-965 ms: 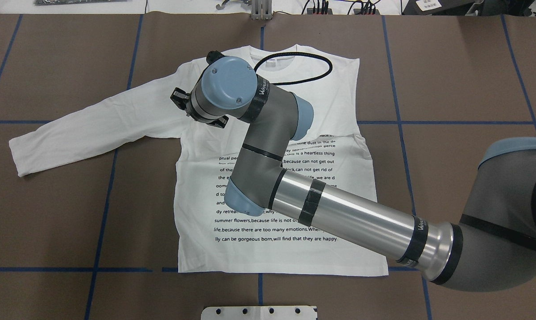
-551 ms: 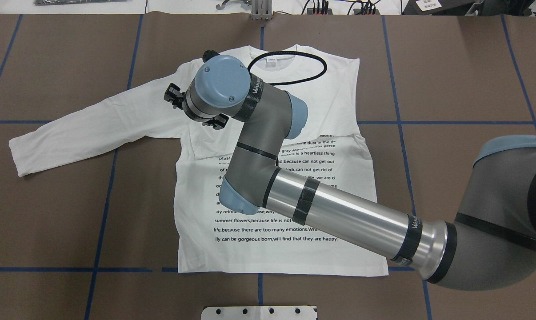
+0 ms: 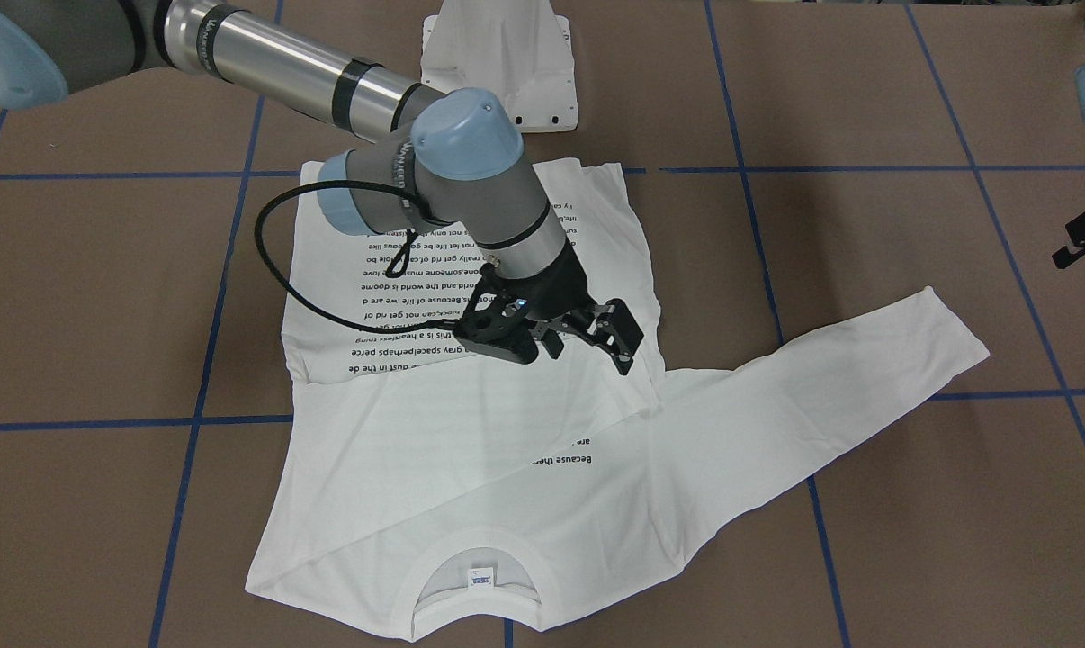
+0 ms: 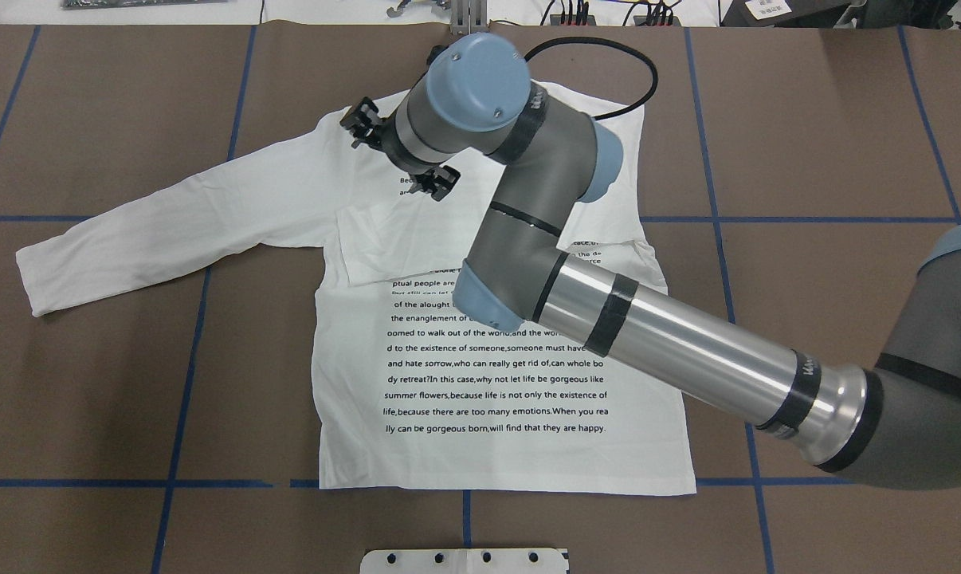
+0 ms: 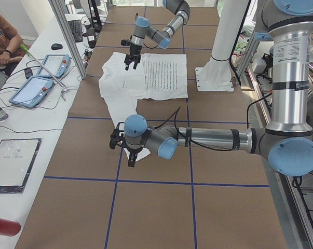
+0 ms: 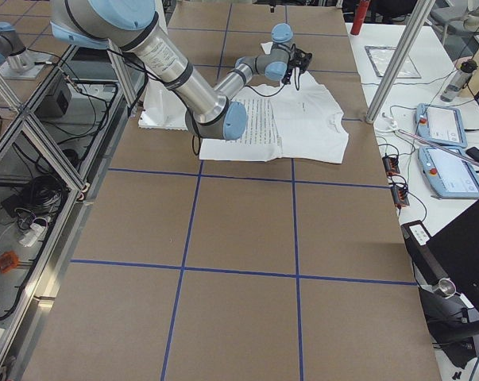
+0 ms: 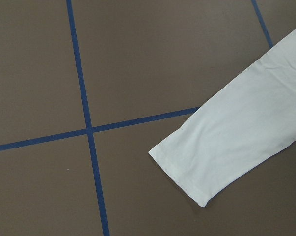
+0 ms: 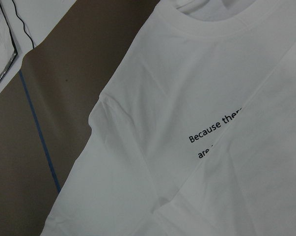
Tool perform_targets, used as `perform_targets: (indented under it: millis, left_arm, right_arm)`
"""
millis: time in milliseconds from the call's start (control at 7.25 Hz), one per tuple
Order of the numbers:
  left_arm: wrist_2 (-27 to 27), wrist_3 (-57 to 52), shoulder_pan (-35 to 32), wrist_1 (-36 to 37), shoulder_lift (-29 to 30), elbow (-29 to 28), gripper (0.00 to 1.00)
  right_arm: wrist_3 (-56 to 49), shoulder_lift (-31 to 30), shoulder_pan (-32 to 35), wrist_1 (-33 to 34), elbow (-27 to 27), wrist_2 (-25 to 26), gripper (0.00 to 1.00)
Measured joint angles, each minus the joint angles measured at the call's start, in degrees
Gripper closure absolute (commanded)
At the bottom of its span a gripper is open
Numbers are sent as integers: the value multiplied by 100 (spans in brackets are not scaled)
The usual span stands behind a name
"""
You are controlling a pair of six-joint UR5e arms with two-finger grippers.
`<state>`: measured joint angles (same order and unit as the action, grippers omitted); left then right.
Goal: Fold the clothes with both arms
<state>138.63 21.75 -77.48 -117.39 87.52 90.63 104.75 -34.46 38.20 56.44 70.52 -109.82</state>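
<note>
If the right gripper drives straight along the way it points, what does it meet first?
The right gripper, jaws open, points down at the T-shirt; it would likely meet the shirt's upper chest fabric first, though its height above it is unclear.

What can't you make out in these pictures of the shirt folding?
1. Text lines on the T-shirt: in the overhead view, the right arm covers parts of the upper and middle rows.
2. Left hand: the front-facing view's right edge cuts it off, so I cannot see all of it there.
3. Neck label print: too small to read in the front-facing view.

T-shirt (image 4: 488, 456) text "find that they are happy", "Because"
</note>
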Motion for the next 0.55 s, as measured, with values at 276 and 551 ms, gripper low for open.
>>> perform_targets:
  millis: [276, 551]
  left_arm:
    - [3, 872, 521, -577, 310, -528, 8]
    - [-10, 1244, 798, -902, 707, -1140, 10]
  right_arm:
    - [-12, -485, 282, -24, 342, -465, 1]
    - [-34, -719, 331, -39, 422, -520, 1]
